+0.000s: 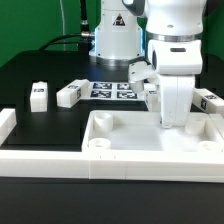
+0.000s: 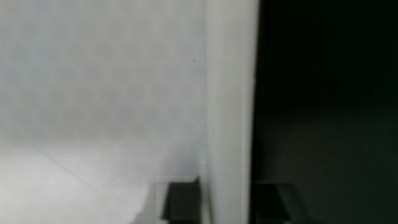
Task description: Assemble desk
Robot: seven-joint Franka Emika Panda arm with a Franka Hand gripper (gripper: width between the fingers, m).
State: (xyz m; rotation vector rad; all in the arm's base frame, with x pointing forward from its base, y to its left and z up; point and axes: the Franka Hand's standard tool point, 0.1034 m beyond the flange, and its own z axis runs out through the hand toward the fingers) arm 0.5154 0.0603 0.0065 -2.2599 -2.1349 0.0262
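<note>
item: tabletop, lying along the black desk's near edge. gripper jaws are clamping its raised rim, probably to reposition it. legs are waiting loose behind.

Four legs and the marker board lie behind the tabletop.

One tabletop; four small square legs; one marker board; one long white border rail.
</note>
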